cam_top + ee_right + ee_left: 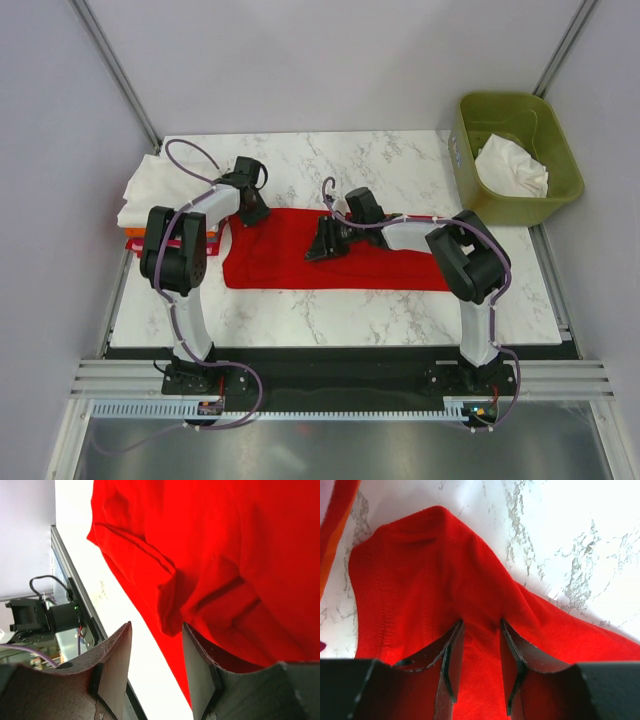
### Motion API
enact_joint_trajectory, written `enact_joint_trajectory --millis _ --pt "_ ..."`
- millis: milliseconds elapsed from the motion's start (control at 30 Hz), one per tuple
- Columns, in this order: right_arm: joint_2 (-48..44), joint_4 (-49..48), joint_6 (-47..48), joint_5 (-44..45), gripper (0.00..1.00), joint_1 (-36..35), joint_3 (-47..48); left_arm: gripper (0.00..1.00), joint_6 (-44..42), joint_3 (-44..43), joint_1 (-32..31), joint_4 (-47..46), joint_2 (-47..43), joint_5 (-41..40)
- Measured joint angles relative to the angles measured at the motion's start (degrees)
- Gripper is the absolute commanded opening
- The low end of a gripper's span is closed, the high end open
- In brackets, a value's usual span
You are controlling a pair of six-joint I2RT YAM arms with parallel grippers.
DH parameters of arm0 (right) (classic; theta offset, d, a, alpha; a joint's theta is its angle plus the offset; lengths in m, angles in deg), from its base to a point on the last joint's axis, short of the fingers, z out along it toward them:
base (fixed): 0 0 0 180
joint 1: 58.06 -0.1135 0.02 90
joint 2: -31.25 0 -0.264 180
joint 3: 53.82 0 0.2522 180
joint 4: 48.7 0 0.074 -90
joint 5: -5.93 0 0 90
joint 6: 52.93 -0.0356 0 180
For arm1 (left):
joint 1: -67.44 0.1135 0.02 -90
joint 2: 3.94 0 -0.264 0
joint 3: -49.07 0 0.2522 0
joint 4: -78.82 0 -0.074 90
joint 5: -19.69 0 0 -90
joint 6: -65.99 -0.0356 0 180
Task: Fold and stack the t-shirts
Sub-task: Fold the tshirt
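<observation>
A red t-shirt (390, 262) lies spread across the middle of the marble table (330, 310). My left gripper (250, 212) is at the shirt's far left corner. In the left wrist view its jaws (479, 652) stand apart, pressed down with red cloth (420, 570) rising in a ridge between them. My right gripper (322, 246) is over the shirt's middle. In the right wrist view its jaws (156, 655) are open, with a bunched fold of red cloth (172, 610) beside the right finger (200, 670) and bare table between the fingers.
A stack of folded shirts (150, 190), white on top of orange and red, sits at the table's left edge, close to the left arm. A green bin (515, 120) holding a crumpled white shirt (512, 168) stands at the far right.
</observation>
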Motion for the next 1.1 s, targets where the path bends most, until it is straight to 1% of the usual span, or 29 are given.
enact_joint_trajectory --millis 233,400,533,733,933,967,1033,1100 --pt "0.00 4.44 2.27 3.50 0.52 -1.01 5.62 0.43 -1.07 0.22 -0.07 1.40 -1.66 -0.02" --pt "0.46 6.14 3.26 4.98 0.53 -1.81 9.01 0.44 -1.18 1.70 -0.72 1.90 -5.38 0.02" --pt "2.69 6.47 3.58 5.79 0.52 -1.97 11.80 0.45 -1.16 2.51 -2.16 1.95 -7.69 0.09" --pt "5.95 8.04 3.58 6.40 0.50 -2.16 12.33 0.45 -1.14 2.58 -4.74 2.10 -7.30 0.90" --pt "6.23 7.89 3.58 6.54 0.42 -2.34 10.67 0.45 -1.14 2.16 -4.92 2.19 -3.76 0.68" --pt "6.23 7.82 3.56 6.56 0.38 -2.34 10.03 0.45 -1.14 2.08 -4.92 2.25 -3.19 0.55" --pt "6.19 7.61 3.45 6.36 0.33 -2.34 9.07 0.45 -1.14 1.88 -4.87 2.54 -2.49 0.50" --pt "5.75 7.45 3.48 6.40 0.23 -2.34 8.35 0.45 -1.14 1.46 -4.87 2.89 -2.16 0.44"
